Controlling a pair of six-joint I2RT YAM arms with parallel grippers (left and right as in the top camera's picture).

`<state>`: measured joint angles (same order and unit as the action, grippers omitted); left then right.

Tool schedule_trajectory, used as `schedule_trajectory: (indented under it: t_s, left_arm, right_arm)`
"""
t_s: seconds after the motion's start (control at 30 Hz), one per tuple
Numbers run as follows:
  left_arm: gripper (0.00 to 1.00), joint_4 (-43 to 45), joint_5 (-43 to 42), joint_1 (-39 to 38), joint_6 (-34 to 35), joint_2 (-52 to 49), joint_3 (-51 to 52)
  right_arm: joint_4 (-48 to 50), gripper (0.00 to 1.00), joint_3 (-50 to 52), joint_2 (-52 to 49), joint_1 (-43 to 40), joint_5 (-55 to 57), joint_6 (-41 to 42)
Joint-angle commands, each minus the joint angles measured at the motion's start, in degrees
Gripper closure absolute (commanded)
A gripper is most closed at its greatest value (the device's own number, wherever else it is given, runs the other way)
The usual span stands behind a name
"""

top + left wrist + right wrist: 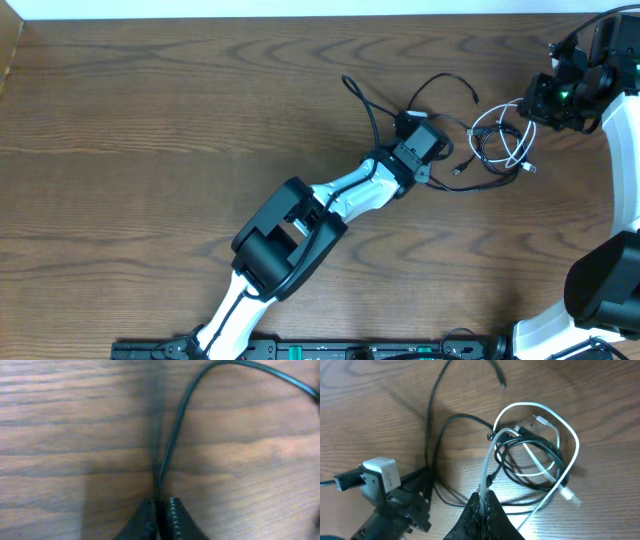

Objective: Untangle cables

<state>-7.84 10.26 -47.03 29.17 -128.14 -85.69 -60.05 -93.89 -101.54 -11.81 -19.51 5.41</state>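
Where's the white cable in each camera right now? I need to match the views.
Overhead: white cable looped at far right, beside the right gripper.
Left wrist: not in it; only the black cable runs into the shut left gripper.
Right wrist: centre-right, a loop rising from the right gripper's shut tips.
Shared landmark: the black cable, visible in all three.

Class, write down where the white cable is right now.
Overhead, the white cable loops at the right of the table, tangled with the black cable, between the left gripper and the right gripper, which pinches one strand.
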Motion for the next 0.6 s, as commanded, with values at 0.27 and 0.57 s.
schedule_trajectory:
  t_s: [0.27,0.57]
  left_arm:
    - [0.93,-13.99,8.28,4.92,-7.43,-1.33,-1.57]
    - [0.93,-36.48,-1.77,22.23,-9.46,3.96,-4.17]
  right_arm:
    - [0.0,0.99,-0.07,-0.15,0.24,-0.09,-1.27]
    - [2.43,0.99,-0.07,-0.39,-0.11,8.48,-1.16]
